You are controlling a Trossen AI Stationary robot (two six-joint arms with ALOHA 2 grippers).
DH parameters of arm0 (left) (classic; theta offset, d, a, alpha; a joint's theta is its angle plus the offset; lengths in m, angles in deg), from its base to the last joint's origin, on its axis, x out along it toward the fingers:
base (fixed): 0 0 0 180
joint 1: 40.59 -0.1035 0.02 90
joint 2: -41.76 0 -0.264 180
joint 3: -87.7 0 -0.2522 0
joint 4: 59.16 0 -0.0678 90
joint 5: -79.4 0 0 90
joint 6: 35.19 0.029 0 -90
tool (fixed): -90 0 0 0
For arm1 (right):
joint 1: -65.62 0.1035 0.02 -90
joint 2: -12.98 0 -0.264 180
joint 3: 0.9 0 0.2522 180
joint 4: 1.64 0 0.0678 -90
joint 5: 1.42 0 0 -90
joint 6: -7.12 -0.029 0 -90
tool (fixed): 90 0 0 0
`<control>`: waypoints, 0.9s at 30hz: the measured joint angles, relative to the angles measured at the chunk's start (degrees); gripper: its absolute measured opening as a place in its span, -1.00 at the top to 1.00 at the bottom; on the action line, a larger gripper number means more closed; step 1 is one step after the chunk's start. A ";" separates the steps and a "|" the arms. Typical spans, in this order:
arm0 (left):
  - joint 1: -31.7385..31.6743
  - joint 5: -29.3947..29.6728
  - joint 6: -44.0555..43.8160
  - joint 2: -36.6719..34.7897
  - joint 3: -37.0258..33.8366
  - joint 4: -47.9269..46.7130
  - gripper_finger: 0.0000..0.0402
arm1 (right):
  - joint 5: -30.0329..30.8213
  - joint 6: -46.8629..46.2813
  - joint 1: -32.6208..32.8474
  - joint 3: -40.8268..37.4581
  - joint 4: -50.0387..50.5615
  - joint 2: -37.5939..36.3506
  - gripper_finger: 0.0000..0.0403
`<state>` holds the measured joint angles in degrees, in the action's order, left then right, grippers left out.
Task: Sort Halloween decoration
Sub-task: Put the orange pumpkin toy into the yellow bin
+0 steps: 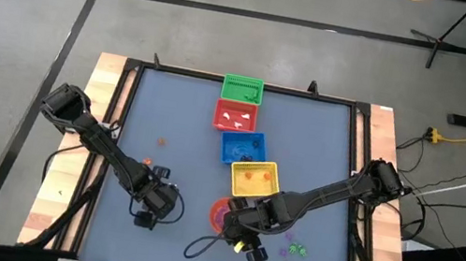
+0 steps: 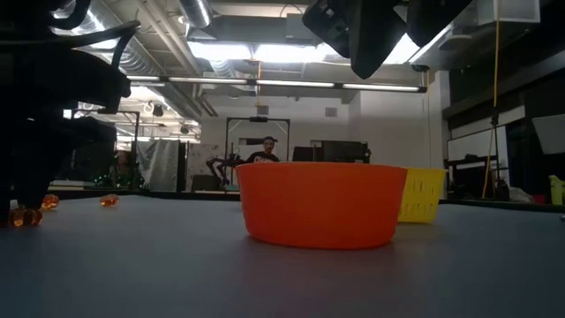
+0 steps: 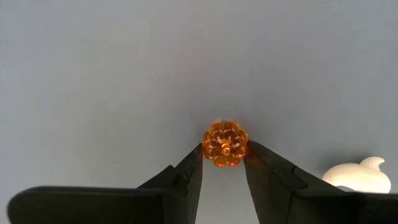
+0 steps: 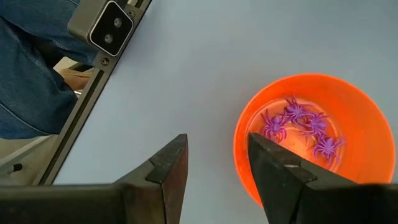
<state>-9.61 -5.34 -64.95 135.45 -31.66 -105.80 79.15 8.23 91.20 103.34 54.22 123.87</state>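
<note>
In the left wrist view a small translucent orange pumpkin trinket (image 3: 225, 143) sits between the fingertips of my left gripper (image 3: 225, 155), which is low over the table's near left part (image 1: 147, 216). A white ghost trinket (image 3: 357, 177) lies on the table beside it. My right gripper (image 4: 217, 149) is open and holds nothing; it hangs above the table next to the round red-orange bowl (image 4: 311, 137), which holds several purple spider trinkets (image 4: 298, 121). In the high view it is at the bowl's near right side (image 1: 239, 238). My left gripper pinches the orange pumpkin trinket between its two fingertips (image 3: 198, 154), one on each of its sides (image 3: 244, 148). The fingers come at it from above, pointing down. In the low view the held orange trinket (image 2: 22, 215) shows at the gripper's fingertips.
A row of baskets runs up the table's middle: green (image 1: 242, 87), red (image 1: 237, 117), blue (image 1: 242, 146), yellow (image 1: 253, 179). Loose orange trinkets (image 1: 161, 141) lie at left, green and purple ones (image 1: 294, 250) at near right. A person's legs (image 4: 25, 74) show beyond the near edge.
</note>
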 joint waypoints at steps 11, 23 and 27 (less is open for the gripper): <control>0.00 0.02 -1.64 0.00 0.01 0.92 0.49 | 0.00 0.00 0.03 -0.01 -0.07 -0.73 0.17; -1.43 2.60 -3.33 0.24 -0.01 8.32 0.50 | 4.45 0.02 0.00 -0.02 2.18 -4.50 0.17; -2.71 3.84 -3.19 0.24 -0.01 12.02 0.50 | 4.51 0.04 0.00 -0.02 3.26 -5.45 0.17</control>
<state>-12.32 -1.50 -68.14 135.69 -31.67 -93.78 83.65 8.27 91.20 103.32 57.48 118.42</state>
